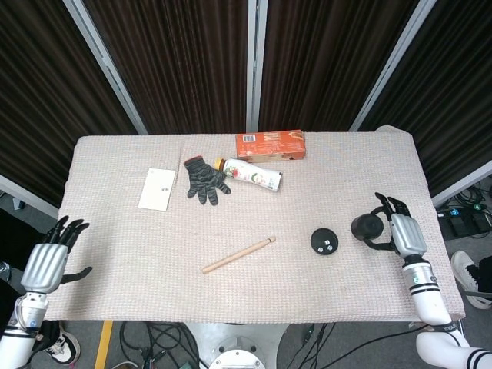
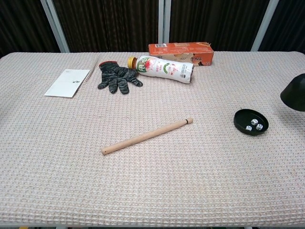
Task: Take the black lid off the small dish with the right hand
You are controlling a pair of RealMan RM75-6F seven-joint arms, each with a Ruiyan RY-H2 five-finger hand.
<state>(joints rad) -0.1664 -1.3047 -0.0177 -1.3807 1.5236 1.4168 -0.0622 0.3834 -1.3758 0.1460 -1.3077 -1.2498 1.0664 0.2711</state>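
Note:
The small black dish (image 1: 324, 241) (image 2: 251, 121) sits uncovered on the table's right side, with three white dice in it. My right hand (image 1: 400, 233) holds the black lid (image 1: 367, 227) (image 2: 294, 93) in the air, to the right of the dish and apart from it. In the chest view only the lid shows, cut by the right edge. My left hand (image 1: 48, 261) hangs off the table's left front corner with its fingers spread and nothing in it.
A wooden stick (image 1: 238, 254) lies at mid-table. Further back are a dark glove (image 1: 204, 179), a lying bottle (image 1: 249, 173), an orange box (image 1: 270, 144) and a white card (image 1: 157, 188). The table's right edge (image 1: 437, 231) runs close to my right hand.

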